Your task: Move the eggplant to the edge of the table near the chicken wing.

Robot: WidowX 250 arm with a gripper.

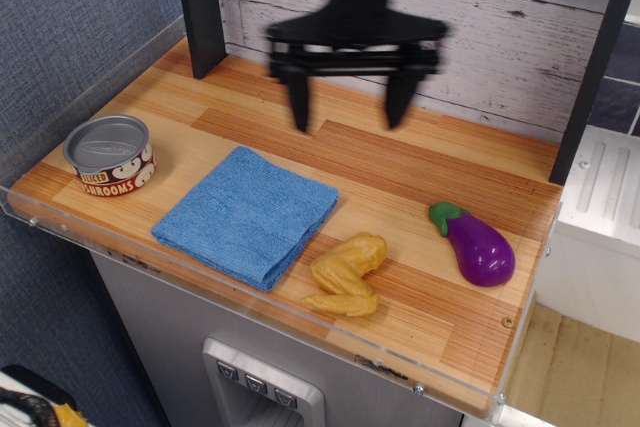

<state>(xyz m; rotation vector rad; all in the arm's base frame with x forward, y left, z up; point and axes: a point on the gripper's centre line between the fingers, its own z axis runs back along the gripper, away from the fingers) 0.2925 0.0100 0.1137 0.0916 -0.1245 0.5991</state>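
The purple eggplant (477, 246) with its green stem cap lies on the striped wooden table (400, 162) near the right edge. The golden-yellow chicken wing (347, 273) lies to its left, close to the front rim. My gripper (347, 117) is open and empty, raised above the back middle of the table, well away from the eggplant, and blurred by motion.
A folded blue cloth (247, 213) lies left of the chicken wing. A mushroom can (110, 155) stands at the left front corner. A dark post (200, 9) stands at the back left, in front of a white plank wall (500, 37).
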